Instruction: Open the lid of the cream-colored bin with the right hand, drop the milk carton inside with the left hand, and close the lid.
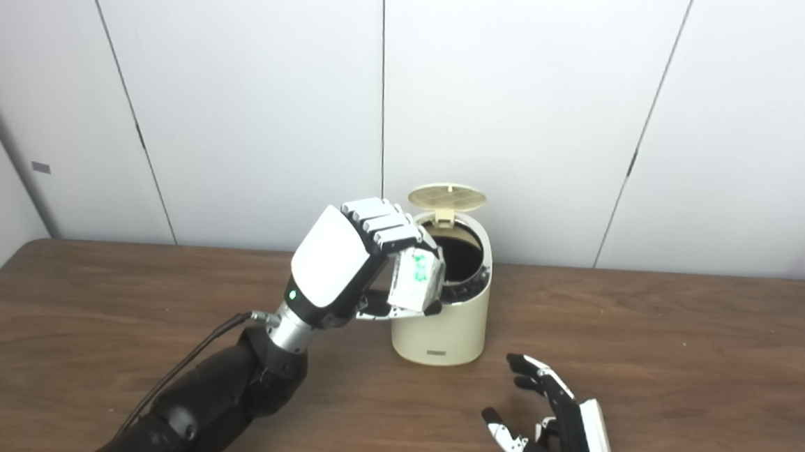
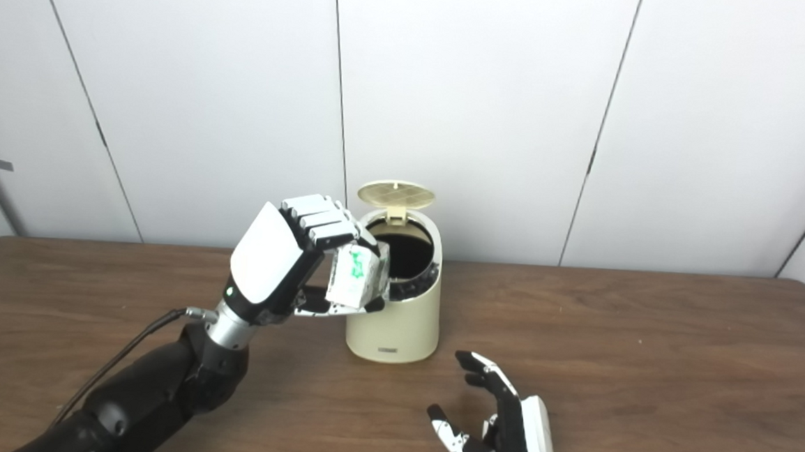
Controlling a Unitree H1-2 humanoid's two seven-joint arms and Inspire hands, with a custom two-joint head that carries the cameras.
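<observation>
The left hand (image 1: 344, 264) has its fingers (image 1: 381, 228) closed on the milk carton (image 1: 414, 280), at the near-left rim of the bin (image 1: 442, 323), mid-counter toward the back edge, lid (image 1: 446, 196) up. Better carry it over the opening before letting go. The right hand (image 1: 558, 431) rests empty, fingers spread, near the front edge.

White-backed left hand (image 1: 344, 264) with grey fingers, green light, silver wrist, black cabled arm, black-and-white right hand (image 1: 558, 431)
</observation>
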